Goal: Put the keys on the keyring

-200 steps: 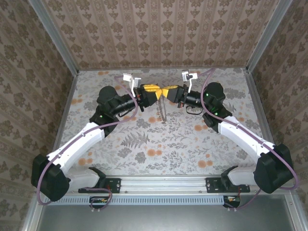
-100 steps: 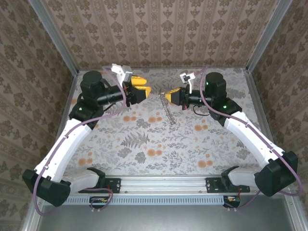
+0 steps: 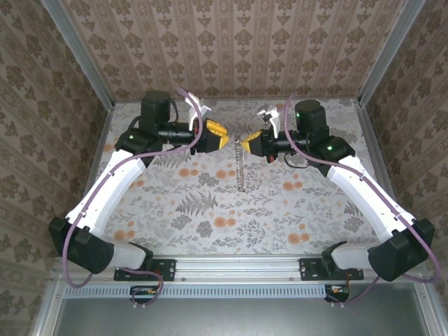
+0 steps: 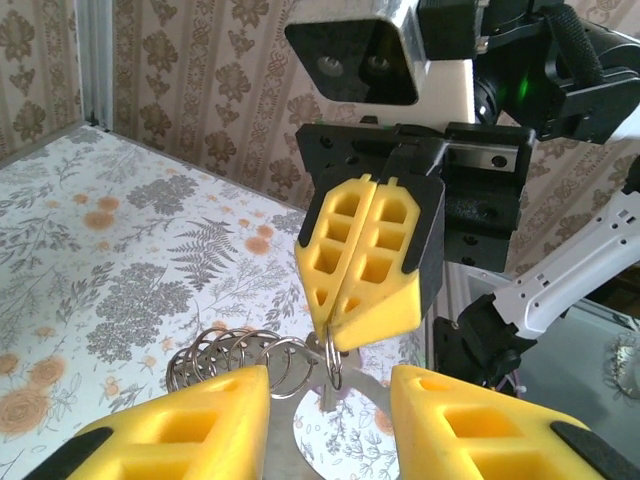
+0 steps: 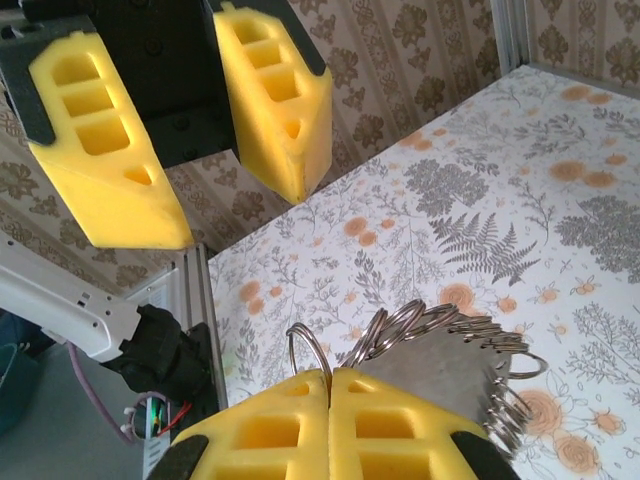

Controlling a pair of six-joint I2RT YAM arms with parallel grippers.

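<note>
L claw [image 3: 224,138] back beside R claw [image 3: 246,143] | keys [image 3: 241,165] hang vertical, over table [image 3: 175,231] middle | R clamps keys' top, L agape, empty

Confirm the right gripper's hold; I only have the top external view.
Observer: Left wrist view: the right gripper is shut, its tips pinching a small wire ring.
Operator: Report the left jaws.
Observer: Right wrist view: the left gripper is open, nothing between its jaws.
Operator: Describe the load.
Observer: Right wrist view: several looped rings bunched against flat metal keys.
</note>
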